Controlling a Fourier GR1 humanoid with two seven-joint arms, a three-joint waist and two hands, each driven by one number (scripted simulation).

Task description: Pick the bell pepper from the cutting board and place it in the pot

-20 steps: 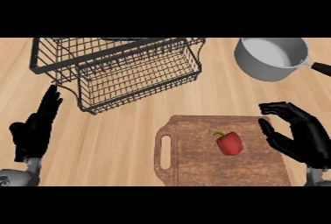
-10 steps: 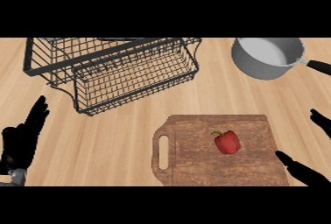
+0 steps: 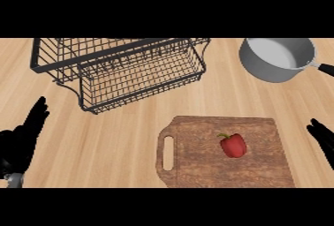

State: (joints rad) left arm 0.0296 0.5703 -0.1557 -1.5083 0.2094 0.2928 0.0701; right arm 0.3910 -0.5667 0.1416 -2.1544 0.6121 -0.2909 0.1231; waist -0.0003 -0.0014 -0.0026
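Head view, left edge: left hand rests low on the counter, fingers straight and pointing up, holding nothing.
Upper left: wire rack, well apart from the board.
Centre: cutting board, handle slot on its left side.
Pepper: lies on the board's right half, stem up-left, untouched.
Pot: upper right, upright, nothing seen inside, handle running off the right edge.
Right edge: right hand shows only as dark fingertips; cannot tell whether it is spread or curled.
Progress: nothing done; grasp, carry and drop all remain.
Room: bare counter between board and pot; rack sits off that path.
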